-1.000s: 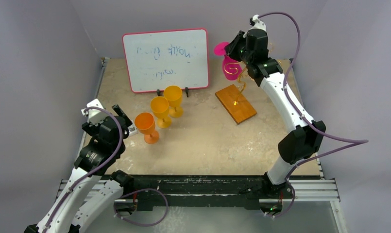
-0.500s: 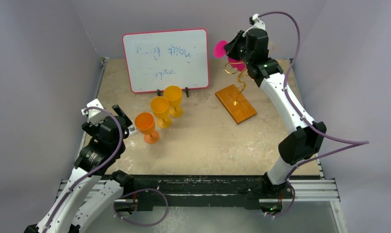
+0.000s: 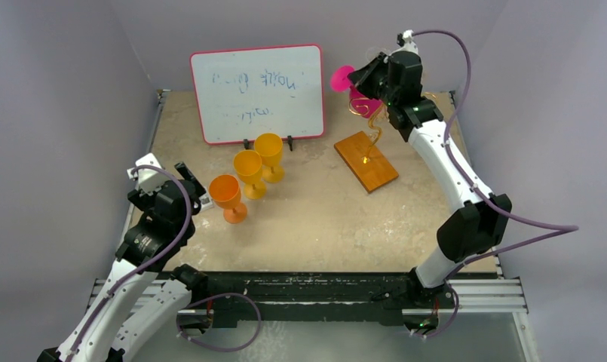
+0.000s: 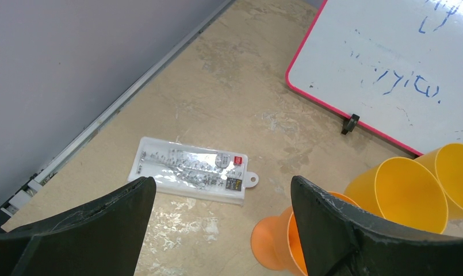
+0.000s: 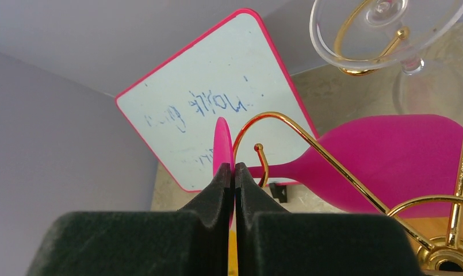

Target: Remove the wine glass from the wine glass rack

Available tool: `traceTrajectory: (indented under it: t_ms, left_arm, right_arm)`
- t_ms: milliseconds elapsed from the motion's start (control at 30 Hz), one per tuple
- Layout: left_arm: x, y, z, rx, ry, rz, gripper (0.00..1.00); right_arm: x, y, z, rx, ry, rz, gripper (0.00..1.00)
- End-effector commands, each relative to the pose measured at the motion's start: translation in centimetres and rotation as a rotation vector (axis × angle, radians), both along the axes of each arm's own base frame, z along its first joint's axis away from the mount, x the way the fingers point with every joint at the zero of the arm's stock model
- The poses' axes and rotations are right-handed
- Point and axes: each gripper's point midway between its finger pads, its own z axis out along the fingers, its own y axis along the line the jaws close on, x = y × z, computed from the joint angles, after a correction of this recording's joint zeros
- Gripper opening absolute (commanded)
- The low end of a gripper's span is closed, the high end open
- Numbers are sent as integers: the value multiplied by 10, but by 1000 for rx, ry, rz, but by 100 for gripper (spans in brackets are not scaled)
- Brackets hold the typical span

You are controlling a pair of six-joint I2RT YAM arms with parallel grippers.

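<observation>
**Overhead view, with both wrist views.** The right gripper [image 5: 233, 172] is held high at 1 o'clock of the table [image 3: 315, 226]. It is clenched on the pink wine glass [image 5: 390, 155], with the thin edge of the round foot pinched between the two pads. The glass is carried nearly on its side among the upper scroll arms of the wine glass rack [image 3: 366, 161]. In the right wrist view its foot is turned toward 9 o'clock and its bowl toward 3 o'clock. The stem is seen at the curled tip of one gold arm, and a wire of that arm crosses in front of the bowl. Whether stem and wire touch cannot be told. A clear wine glass [image 5: 384, 23] is hung by its foot on another arm, at 1 o'clock in that view. The rack's wooden base is set at 2 o'clock of the table centre. The whiteboard [image 3: 259, 92] is propped at 11 o'clock, and three orange and yellow goblets [image 3: 249, 172] are lined up in front of it. The left gripper [image 4: 222, 185] is held released at 9 o'clock, jaws wide apart. It is above a white packet [image 4: 188, 171] that lies flat beside the nearest goblet.
</observation>
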Motion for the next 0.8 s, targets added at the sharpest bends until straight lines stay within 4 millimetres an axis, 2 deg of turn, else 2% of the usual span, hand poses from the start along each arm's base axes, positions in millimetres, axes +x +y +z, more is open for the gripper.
traceTrajectory:
  t_ms: [0, 467, 767]
  left_arm:
    - [2, 1, 4, -10, -22, 14, 87]
    - [3, 0, 4, -11, -21, 12, 87]
    - [2, 0, 5, -14, -25, 8, 87]
  right_arm:
    - [-7, 0, 50, 165, -114, 0, 0]
    - [-5, 2, 55, 337, -112, -20, 0]
    - [-2, -6, 53, 397, -100, -81, 0]
